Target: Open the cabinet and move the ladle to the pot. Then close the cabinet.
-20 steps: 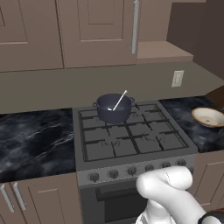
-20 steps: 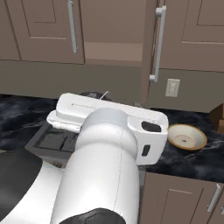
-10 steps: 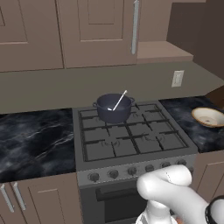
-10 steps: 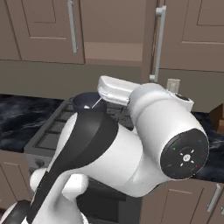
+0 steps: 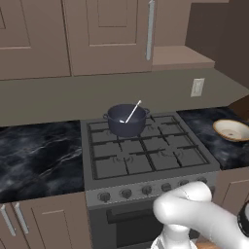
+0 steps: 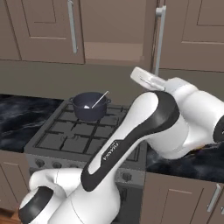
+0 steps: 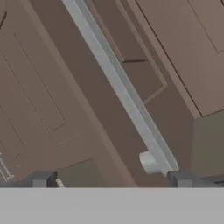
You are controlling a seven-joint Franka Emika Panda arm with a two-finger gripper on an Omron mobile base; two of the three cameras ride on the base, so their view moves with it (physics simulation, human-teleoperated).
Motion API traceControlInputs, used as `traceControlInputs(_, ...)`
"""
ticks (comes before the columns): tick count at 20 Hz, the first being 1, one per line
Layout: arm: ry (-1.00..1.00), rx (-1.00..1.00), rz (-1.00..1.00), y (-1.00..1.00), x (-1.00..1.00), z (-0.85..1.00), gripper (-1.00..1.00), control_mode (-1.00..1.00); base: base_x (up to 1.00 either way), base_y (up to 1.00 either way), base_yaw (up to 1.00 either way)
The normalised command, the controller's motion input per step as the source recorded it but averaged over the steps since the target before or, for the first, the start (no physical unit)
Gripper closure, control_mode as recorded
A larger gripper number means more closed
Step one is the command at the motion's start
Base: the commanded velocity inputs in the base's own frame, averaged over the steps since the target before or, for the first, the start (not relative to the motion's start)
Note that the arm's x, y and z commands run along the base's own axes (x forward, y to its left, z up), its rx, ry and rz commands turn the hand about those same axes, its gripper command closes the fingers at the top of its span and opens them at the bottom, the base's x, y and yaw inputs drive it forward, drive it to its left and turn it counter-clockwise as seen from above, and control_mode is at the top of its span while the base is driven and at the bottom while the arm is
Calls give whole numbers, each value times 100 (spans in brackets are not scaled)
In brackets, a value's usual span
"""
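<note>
Ladle (image 5: 131, 113): leaning inside the pot (image 5: 125, 120), handle pointing to 1 o'clock.
Cabinet (image 5: 108, 34): right door standing ajar.
Gripper (image 7: 111, 178): fingers spread wide, holding nothing, facing the silver handle (image 7: 120, 87).
Tan dish (image 5: 233, 130): lying at 3 o'clock of the stove (image 5: 146, 155).

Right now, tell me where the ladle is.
The ladle stands in the pot on the stove's back-left burner, handle leaning up to the right, seen in both base views.
</note>
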Motion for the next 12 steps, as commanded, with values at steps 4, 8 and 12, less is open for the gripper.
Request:
traceControlInputs(4, 0, 19, 23, -39, 87, -8, -100, -100, 0, 0, 0)
traceControlInputs(8, 0, 18, 23, -44, 67, -3, -100, -100, 0, 0, 0)
traceControlInputs(12, 0, 14, 24, -9, 40, -3, -100, -100, 0, 0, 0)
